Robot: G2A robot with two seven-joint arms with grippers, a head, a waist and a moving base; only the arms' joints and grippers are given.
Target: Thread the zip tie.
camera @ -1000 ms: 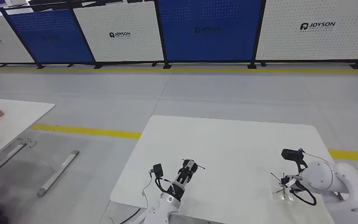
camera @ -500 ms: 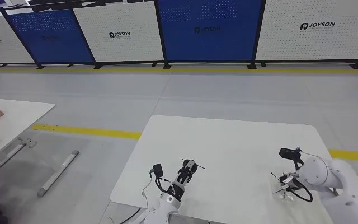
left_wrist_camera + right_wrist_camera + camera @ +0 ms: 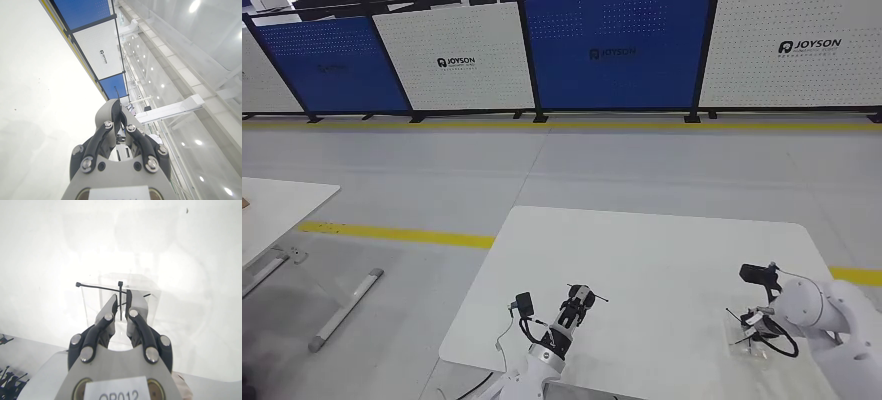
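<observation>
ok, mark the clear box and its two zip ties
clear box (image 3: 92, 306), right wrist view, near wall.
upright zip tie (image 3: 120, 283), right wrist view, head.
lying zip tie (image 3: 77, 284), right wrist view, head.

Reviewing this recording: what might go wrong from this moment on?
1. The right gripper straddles an upright zip tie that crosses a second zip tie at the clear box. Closing may catch both.
2. The left gripper pinches a third zip tie at its very tips, so it may slip or twist.
</observation>
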